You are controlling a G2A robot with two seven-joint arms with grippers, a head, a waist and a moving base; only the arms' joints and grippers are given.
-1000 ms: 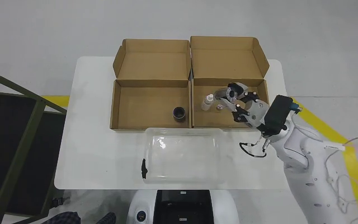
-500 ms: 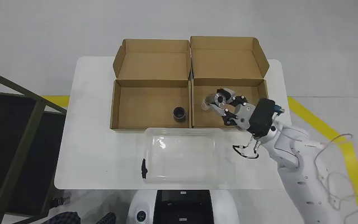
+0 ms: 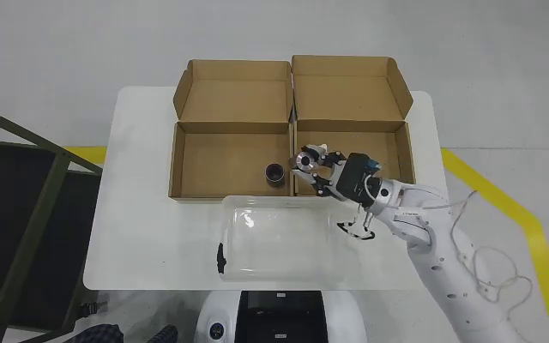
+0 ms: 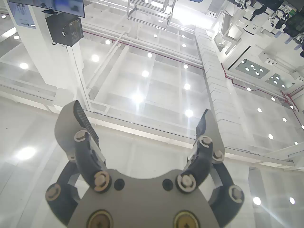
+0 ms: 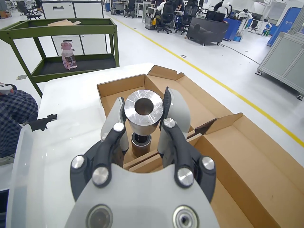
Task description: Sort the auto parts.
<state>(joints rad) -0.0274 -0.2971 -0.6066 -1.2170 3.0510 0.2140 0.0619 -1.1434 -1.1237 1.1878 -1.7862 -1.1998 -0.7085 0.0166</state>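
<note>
My right gripper is shut on a silver metal sleeve with a round bore, held upright. It hangs over the wall between the two open cardboard boxes, at the left edge of the right box. A dark ring-shaped bushing stands in the left box near its right front corner; in the right wrist view this bushing sits just beyond and below the held sleeve. My left gripper points up at the ceiling, open, with nothing between its fingers.
A clear plastic bin lies on the white table just in front of the boxes, with a black latch at its left side. Both box lids stand open at the back. A green cart stands left of the table.
The right arm has moved left across the right box with the silver sleeve in its gripper, from the box's middle to the dividing wall. The dark bushing has not moved.
</note>
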